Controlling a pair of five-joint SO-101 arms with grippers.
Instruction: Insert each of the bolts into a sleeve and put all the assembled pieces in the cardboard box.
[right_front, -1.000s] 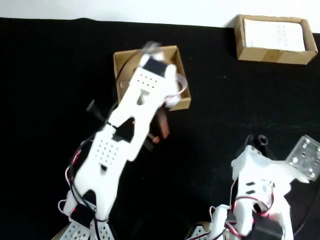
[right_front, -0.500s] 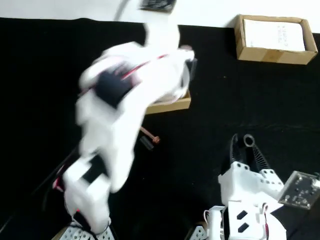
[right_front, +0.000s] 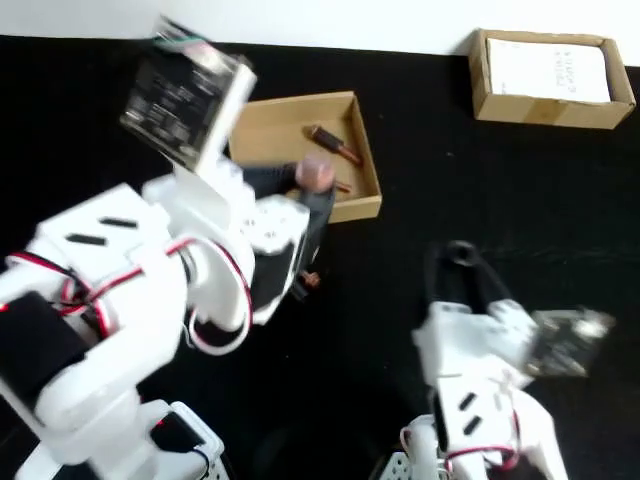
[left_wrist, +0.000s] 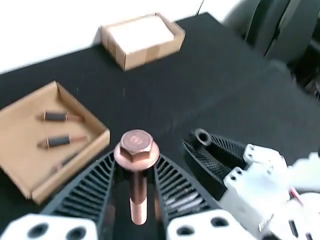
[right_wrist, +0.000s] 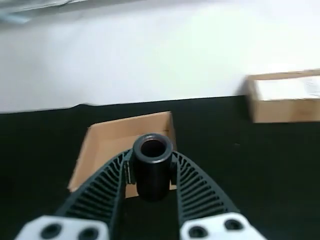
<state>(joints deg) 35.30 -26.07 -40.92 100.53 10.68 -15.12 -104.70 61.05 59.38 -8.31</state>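
From above, the left gripper hangs over the lower right corner of the cardboard box, upper centre of the frame. The blurred coppery head of a bolt shows at its tip. Assembled pieces lie inside the box. The right gripper sits lower right of centre, well apart from the left one across the black table. With that gap, I'd say both arms have some way to travel before the parts meet. Any sway on the way could knock the line out.

From the left wrist, the jaws are pinching the bolt by its shank just under the hex head, so the head stands clear of the fingertips. That grip looks narrow. If the shank meets the edge of the bore off-centre, I'd expect the bolt to pivot or slide between the ribbed fingers. The other gripper with its sleeve shows beyond.

From the right wrist, the jaws are clamped around the sleeve, its open bore towards the camera and the cardboard box behind it. A round body between two fingers could roll if pushed end-on, and a dropped part may land outside the box.
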